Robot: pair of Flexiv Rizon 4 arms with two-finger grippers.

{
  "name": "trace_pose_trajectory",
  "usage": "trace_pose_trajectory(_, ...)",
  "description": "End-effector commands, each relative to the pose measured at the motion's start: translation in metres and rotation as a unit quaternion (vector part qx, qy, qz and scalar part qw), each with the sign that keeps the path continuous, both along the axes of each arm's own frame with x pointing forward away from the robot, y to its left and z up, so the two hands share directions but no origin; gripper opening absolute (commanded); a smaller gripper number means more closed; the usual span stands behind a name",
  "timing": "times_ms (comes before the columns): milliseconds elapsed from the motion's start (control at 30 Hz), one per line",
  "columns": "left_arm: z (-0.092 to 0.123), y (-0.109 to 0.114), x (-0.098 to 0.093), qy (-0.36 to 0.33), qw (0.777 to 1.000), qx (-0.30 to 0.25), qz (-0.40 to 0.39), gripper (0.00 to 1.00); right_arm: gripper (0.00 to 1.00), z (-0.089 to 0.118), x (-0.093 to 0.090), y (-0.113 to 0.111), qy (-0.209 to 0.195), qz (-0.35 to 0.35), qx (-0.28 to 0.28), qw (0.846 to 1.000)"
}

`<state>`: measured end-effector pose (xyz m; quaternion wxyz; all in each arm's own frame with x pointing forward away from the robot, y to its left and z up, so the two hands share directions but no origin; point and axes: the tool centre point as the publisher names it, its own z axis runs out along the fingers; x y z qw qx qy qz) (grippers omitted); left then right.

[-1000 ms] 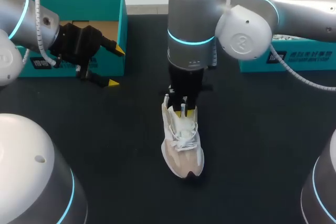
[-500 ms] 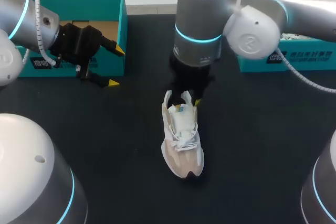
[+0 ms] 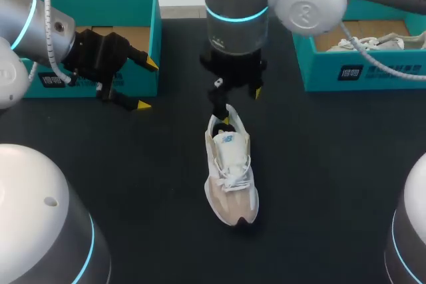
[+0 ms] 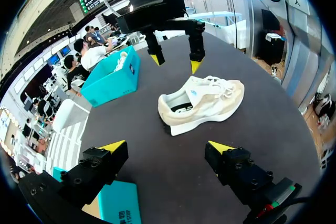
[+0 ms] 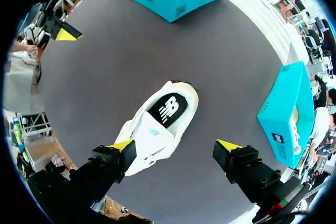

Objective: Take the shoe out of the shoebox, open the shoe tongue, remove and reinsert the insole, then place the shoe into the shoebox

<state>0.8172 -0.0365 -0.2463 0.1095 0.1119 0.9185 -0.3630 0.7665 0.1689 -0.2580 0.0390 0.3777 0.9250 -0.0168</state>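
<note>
The shoe [image 3: 229,171] stands upright on its sole on the table [image 3: 326,164], outside both boxes, toe pointing toward me. Its dark insole [image 5: 167,109] lies seated inside and shows through the heel opening. My right claw [image 3: 238,106] hangs over the heel end, fingers spread wide, holding nothing. My left claw [image 3: 138,84] sits just beside the front wall of the teal shoebox [image 3: 148,38], fully spread and empty. A second teal shoebox [image 3: 346,74] on my right contains another shoe [image 3: 373,43].

Bare table [image 3: 153,184] surrounds the shoe [image 3: 229,172]; the right pincer [image 3: 241,108] hangs over its heel
</note>
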Motion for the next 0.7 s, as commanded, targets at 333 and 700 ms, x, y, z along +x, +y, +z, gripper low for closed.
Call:
trace_pose_trajectory(333, 0.0, 0.0, 0.0, 0.0, 1.0, 0.002, 0.0, 1.0, 1.0, -0.019, 0.052, 0.023, -0.031, 0.285, -0.066, 0.956)
trace_pose_trajectory(700, 0.0, 0.0, 0.0, 0.0, 1.0, 0.002, 0.0, 1.0, 1.0, -0.067, 0.075, 0.019, -0.042, 0.33, -0.021, 0.943)
